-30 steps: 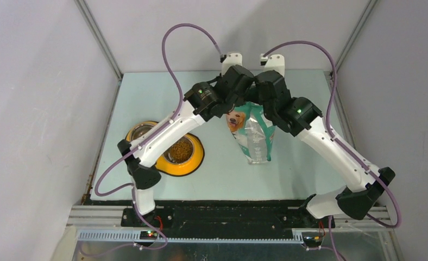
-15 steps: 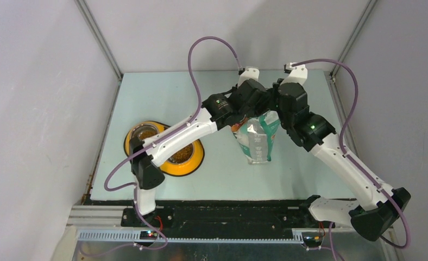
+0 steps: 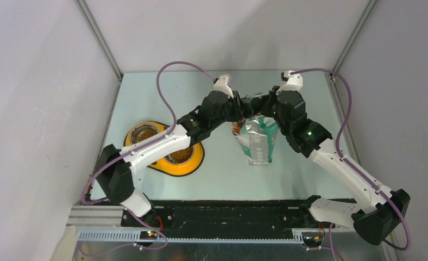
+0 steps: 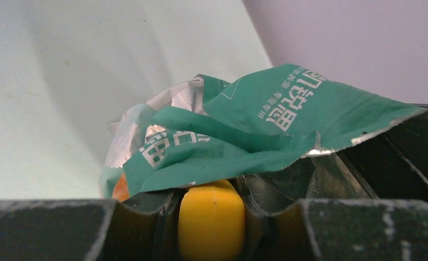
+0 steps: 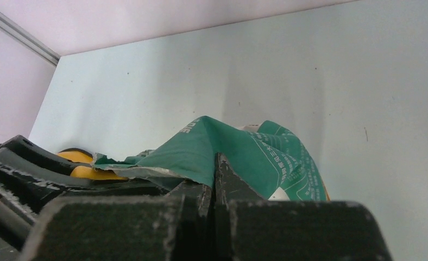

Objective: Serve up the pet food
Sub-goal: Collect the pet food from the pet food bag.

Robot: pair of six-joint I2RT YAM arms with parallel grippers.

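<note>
Top view: both arms reach to the upper middle of the frame and meet over the mouth of the bag (image 3: 258,140), which stands upright on the pale green bench (image 3: 146,92), right of centre.

Left pincer (image 4: 212,202): clenched on a yellow-orange plastic piece (image 4: 212,228). Only its rounded end shows, seated between the two dark fingers at the bottom of the left wrist view. The bag's torn, foil-lined green edge drapes directly over it. Whether the piece reaches inside the bag — cannot tell.

Right pincer (image 5: 214,187): jaws pressed together on a fold of the bag's green top edge, which rises to a peak just above the fingertips in the right wrist view. At the left of that view the left pincer's black body and the yellow-orange piece sit under the same torn edge.

Pet food (image 3: 180,155): brown kibble in the right-hand bowl of the orange double feeder (image 3: 198,157), lower left of the bag and well apart from it. The left arm's white link crosses over the feeder and hides part of that bowl. The left-hand bowl (image 3: 141,132) also shows brown kibble inside its steel rim. No kibble can be made out at the bag's mouth in either wrist view — the crumpled top covers it.

Bag's clear lower panel faces the bottom of the top view.
</note>
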